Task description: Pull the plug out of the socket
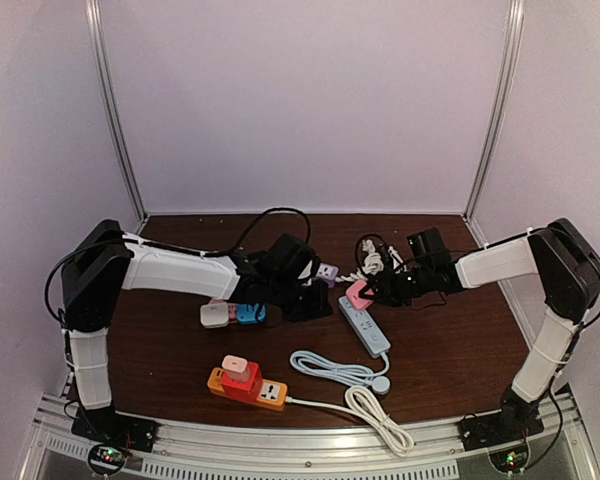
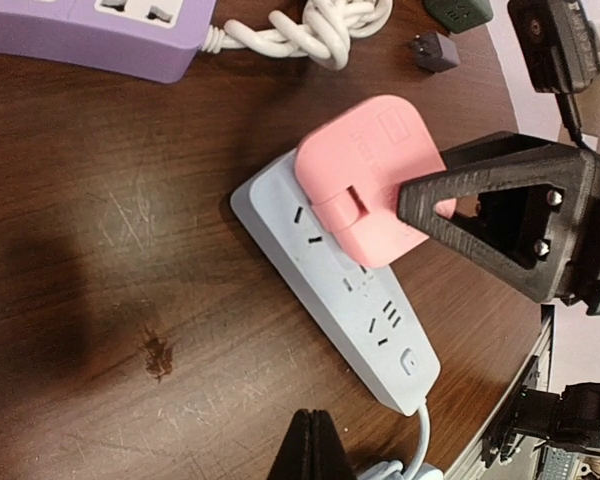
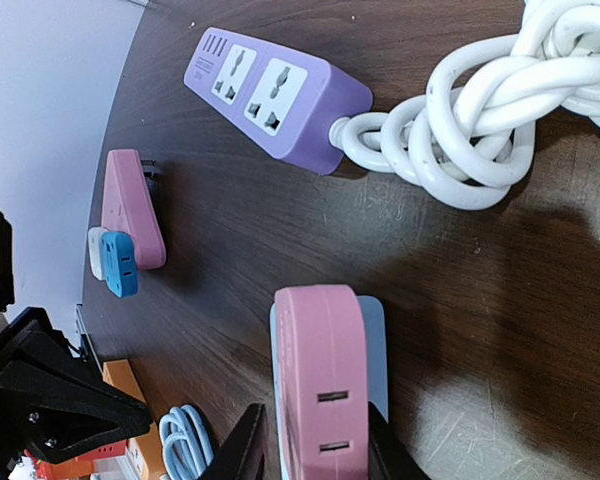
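Observation:
A pink plug sits in the far end of a light-blue power strip at the table's middle right. My right gripper straddles the plug, one black finger on each side; in the right wrist view the fingers are still closing on the plug. The left wrist view shows the plug on the strip with the right arm's black finger against it. My left gripper is shut and empty, hovering just left of the strip.
A purple power strip with a knotted white cord lies behind. White, blue and pink adapters sit under my left arm. An orange strip with a red adapter and coiled cords lie at the front.

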Available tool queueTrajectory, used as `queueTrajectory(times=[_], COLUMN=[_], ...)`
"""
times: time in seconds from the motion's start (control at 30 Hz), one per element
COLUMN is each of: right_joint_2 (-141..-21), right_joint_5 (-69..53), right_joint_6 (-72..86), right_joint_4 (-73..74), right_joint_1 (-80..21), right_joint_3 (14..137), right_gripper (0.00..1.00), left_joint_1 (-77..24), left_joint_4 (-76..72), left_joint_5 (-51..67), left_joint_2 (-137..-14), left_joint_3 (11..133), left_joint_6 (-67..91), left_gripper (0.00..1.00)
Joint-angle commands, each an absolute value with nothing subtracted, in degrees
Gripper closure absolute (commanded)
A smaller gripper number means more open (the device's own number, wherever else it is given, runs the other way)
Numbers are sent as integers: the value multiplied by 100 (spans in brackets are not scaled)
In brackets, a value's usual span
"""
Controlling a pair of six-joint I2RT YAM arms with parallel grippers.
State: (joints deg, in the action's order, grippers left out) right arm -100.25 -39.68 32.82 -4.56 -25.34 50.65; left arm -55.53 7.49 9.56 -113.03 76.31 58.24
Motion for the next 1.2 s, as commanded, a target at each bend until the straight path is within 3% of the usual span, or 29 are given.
queueTrajectory(times=[0.0, 0.6, 1.17], right_joint_2=[-10124, -10175, -10288], right_joint_5=[-3867, -3974, -4100], right_joint_6=[3252, 3237, 3400], right_joint_4=[-503, -508, -729], right_joint_1=[-2580, -2575, -2571], right_joint_3=[5177, 5065, 4983], right_gripper=[71, 89, 91], left_joint_1=[-5470, -5273, -5272], left_joint_4=[437, -217, -154], left_joint_5=[1178, 1802, 1876], left_joint_2=[-11627, -12846, -13176], left_joint_3=[7938, 8897, 8947], left_joint_6=[5821, 5928, 6135], left_gripper=[100, 100, 100])
